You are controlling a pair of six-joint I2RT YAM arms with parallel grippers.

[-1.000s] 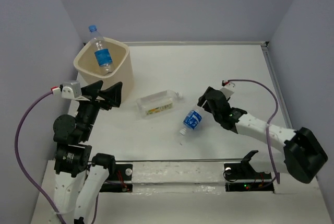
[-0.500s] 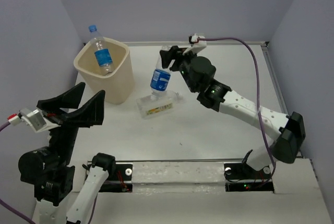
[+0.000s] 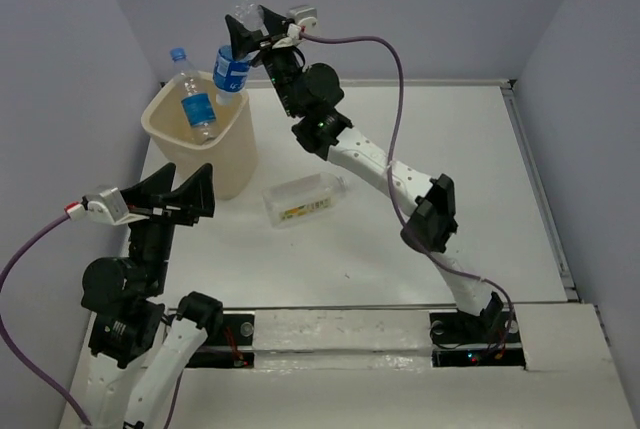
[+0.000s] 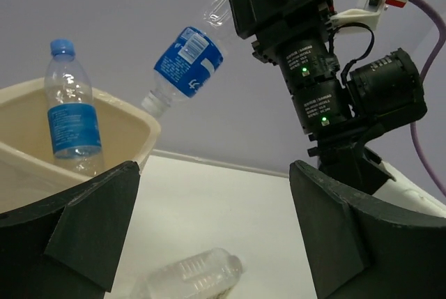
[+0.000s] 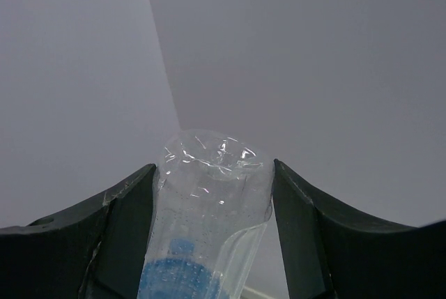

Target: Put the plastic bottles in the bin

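Right fingers (image 3: 243, 31) pinch a blue-labelled bottle (image 3: 231, 71) over the bin (image 3: 228, 164) rim, far left corner of the desk (image 3: 420, 169); left fingers (image 3: 183, 192) gape empty. Released here, it may clip the rim and bounce out.

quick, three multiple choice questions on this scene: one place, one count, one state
1. The held bottle is: A over the bin's rim; B beside the arm bases; C by the right wall.
2. Bottles in the top view: A two; B three; C five.
3. The left gripper is: A open, empty; B shut on a bottle; C shut, empty.
Answers: 1 A, the right gripper holds it above the rim. 2 B, one held, a capped bottle standing in the bin, a squarish bottle lying on the table. 3 A, fingers spread, nothing between.
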